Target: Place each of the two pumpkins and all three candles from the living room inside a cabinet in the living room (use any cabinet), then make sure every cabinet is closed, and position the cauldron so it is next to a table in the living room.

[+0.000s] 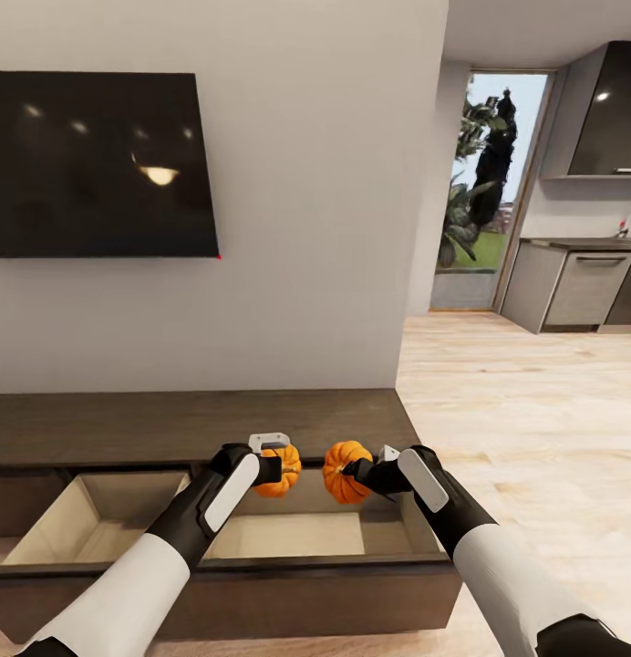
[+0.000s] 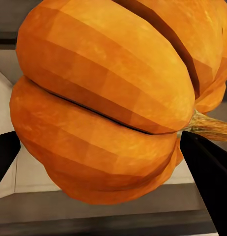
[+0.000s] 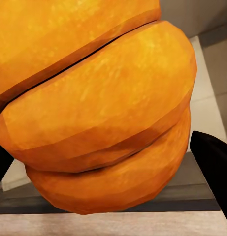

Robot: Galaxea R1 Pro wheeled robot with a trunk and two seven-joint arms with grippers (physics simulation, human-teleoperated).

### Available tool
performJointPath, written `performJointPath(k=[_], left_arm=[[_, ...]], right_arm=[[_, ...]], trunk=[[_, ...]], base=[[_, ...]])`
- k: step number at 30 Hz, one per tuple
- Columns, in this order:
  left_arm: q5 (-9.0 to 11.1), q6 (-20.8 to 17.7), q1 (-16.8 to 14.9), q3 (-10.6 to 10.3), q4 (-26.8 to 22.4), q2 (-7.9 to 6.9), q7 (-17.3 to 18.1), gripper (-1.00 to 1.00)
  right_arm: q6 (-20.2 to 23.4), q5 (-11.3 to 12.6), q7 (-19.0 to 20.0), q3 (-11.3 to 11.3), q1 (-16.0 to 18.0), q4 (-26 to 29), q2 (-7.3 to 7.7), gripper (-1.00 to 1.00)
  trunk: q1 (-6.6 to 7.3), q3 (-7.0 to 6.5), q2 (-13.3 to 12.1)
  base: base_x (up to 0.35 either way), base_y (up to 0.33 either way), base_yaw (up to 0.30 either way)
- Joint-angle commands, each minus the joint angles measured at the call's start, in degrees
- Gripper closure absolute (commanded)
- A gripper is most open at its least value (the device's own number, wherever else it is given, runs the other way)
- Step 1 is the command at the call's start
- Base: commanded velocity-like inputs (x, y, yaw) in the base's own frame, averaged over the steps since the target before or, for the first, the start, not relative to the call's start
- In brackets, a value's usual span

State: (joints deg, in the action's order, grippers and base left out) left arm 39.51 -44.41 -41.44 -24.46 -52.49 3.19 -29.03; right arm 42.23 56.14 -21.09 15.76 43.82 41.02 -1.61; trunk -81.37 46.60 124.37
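Two orange ribbed pumpkins hang over the open drawer (image 1: 288, 534) of the long dark brown cabinet (image 1: 197, 424). My left gripper (image 1: 277, 469) is shut on the left pumpkin (image 1: 281, 473) (image 2: 108, 103). My right gripper (image 1: 359, 474) is shut on the right pumpkin (image 1: 343, 471) (image 3: 103, 113). The two pumpkins sit close together, a small gap apart. Dark fingers (image 2: 211, 182) (image 3: 214, 167) frame each pumpkin in the wrist views. The drawer's pale inside shows beneath them. The candles, cauldron and coffee table are out of view.
A black TV screen (image 1: 97, 164) hangs on the white wall above the cabinet. A second compartment (image 1: 97, 520) of the drawer lies open at the left. Light wood floor (image 1: 525, 420) runs right toward kitchen units (image 1: 580, 287) and a glass door (image 1: 484, 182).
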Motion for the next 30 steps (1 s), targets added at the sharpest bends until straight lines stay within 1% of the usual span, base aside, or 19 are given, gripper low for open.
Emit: performJointPath(k=[1, 21, 30], left_arm=[[0.57, -0.06, -0.05, -0.11, -0.06, -0.02, -0.59, 1.00], [0.56, -0.15, -0.05, -0.08, 0.42, 0.05, -0.59, 1.00], [0.64, -0.94, -0.05, -0.06, 0.74, 0.07, -0.59, 1.00]], right_arm=[[-0.04, 0.82, -0.80, 0.14, 0.04, 0.07, 0.02, 1.00], [-0.12, 0.82, -0.60, 0.25, 0.00, 0.47, 0.19, 1.00], [-0.24, 0.77, -0.45, 0.17, -0.05, 0.55, 0.32, 1.00]], trunk=[[-0.21, 0.24, 0.43], [-4.60, 3.83, 8.45], [-6.58, 5.45, 12.06]], base=[[0.006, 0.000, 0.000], [0.001, 0.000, 0.000], [0.000, 0.000, 0.000]])
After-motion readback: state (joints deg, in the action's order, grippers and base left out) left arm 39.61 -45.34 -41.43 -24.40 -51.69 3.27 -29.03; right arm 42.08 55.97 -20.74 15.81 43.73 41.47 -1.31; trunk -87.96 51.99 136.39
